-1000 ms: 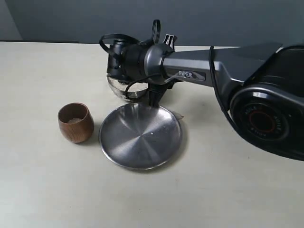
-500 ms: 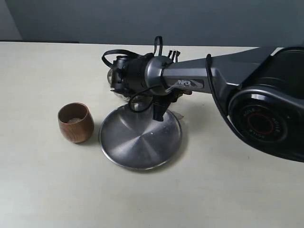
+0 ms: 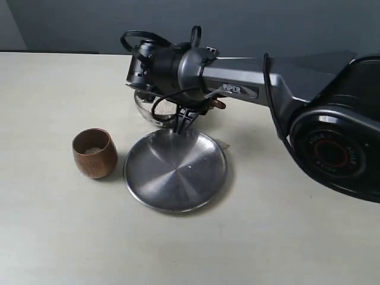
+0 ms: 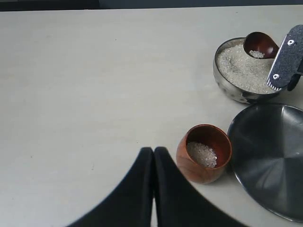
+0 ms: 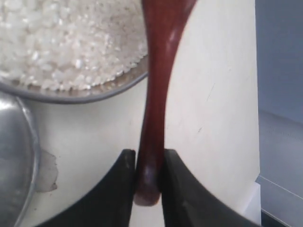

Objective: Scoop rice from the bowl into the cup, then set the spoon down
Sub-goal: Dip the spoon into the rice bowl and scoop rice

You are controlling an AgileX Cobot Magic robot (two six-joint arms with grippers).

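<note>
The steel bowl [image 4: 227, 85] holds a heap of white rice [image 4: 239, 68]; in the exterior view the bowl [image 3: 146, 110] is half hidden under my right wrist. My right gripper [image 5: 149, 158] is shut on the far end of the reddish-brown spoon handle [image 5: 158, 71]. The spoon head [image 4: 260, 45] sits over the bowl's far rim with a few grains in it. The wooden cup [image 3: 95, 153] stands upright left of the plate, with a little rice [image 4: 202, 153] at its bottom. My left gripper [image 4: 153, 150] is shut and empty, held high above the table.
A wide flat steel plate [image 3: 176, 169] lies right of the cup and in front of the bowl. My right arm [image 3: 285, 77] reaches in from the right, low over the table. A pale smear [image 5: 46, 170] marks the table by the plate's rim.
The right wrist dipped over the plate's far rim, then swung back up and left over the bowl, still holding the spoon. Cup and plate stayed put.
</note>
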